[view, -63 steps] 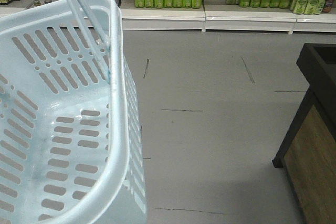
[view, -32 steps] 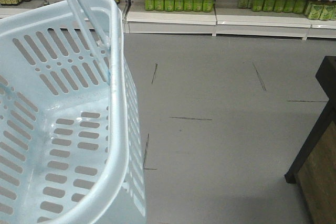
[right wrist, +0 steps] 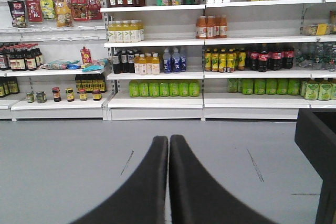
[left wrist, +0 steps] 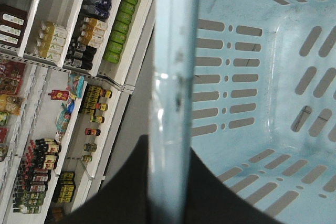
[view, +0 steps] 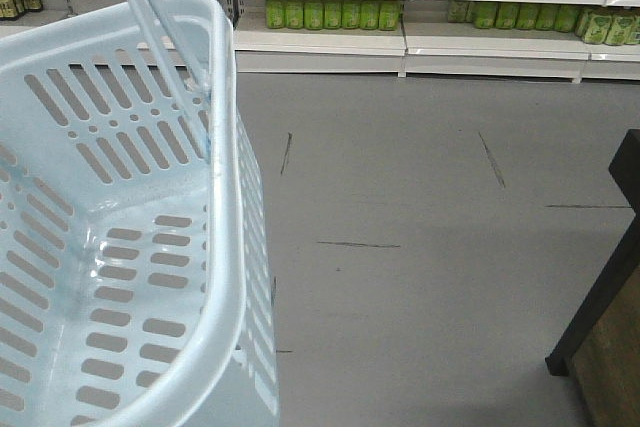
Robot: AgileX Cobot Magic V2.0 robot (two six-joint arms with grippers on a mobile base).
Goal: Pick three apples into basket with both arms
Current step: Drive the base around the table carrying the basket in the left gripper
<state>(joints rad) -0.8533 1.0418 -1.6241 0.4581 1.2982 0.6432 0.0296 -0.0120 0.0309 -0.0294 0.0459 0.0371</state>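
We see grey floor [view: 420,197] spreading out to shop shelves [right wrist: 157,100] of bottled drinks along the far wall. Our basket [view: 225,147] fills the left of the front view, its slotted walls and bottom open toward us. It sits well apart from the dark wooden counter [view: 615,367] at the right edge. Its handle [left wrist: 170,77] runs between the fingers of the left gripper [left wrist: 168,148], which are clamped on it. The right gripper [right wrist: 168,140] points toward the shelves above the floor, fingers pressed together.
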